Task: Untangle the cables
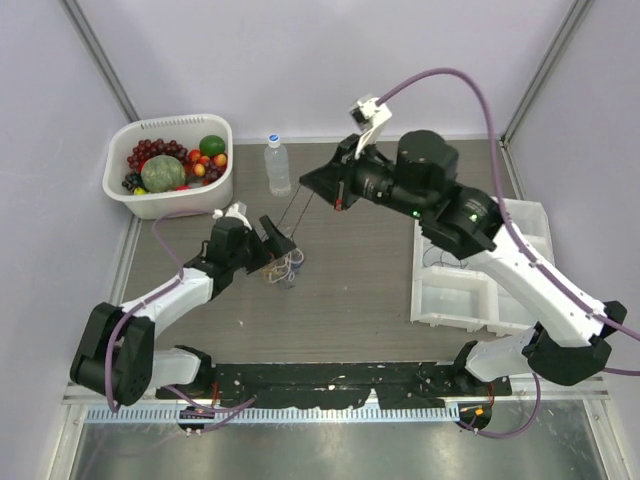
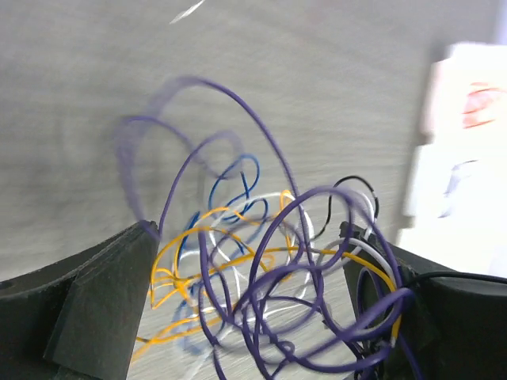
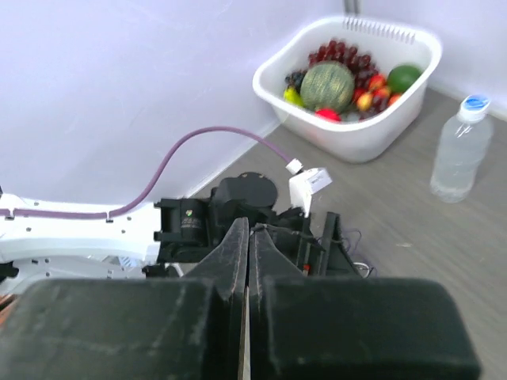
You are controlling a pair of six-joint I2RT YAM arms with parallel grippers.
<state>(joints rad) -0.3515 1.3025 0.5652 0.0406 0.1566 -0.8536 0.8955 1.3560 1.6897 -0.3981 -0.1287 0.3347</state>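
The cables (image 2: pixel 261 269) are a loose tangle of hair-thin purple, yellow, blue, white and black loops above the grey table. My left gripper (image 2: pixel 253 305) is open, one black finger on each side of the tangle, and several loops drape over the right finger (image 2: pixel 444 317). From above, the tangle of cables (image 1: pixel 287 264) lies at the left gripper (image 1: pixel 278 250). My right gripper (image 1: pixel 336 200) is raised to the upper right of it, shut on a thin dark cable (image 1: pixel 315 230) that stretches taut down to the tangle. In the right wrist view its jaws (image 3: pixel 252 231) are pressed together.
A white basin of fruit (image 1: pixel 118 180) stands at the back left, with a water bottle (image 1: pixel 278 165) beside it. White trays (image 1: pixel 470 295) lie on the right under the right arm. The basin (image 3: pixel 372 134) and bottle (image 3: pixel 458 150) also show in the right wrist view.
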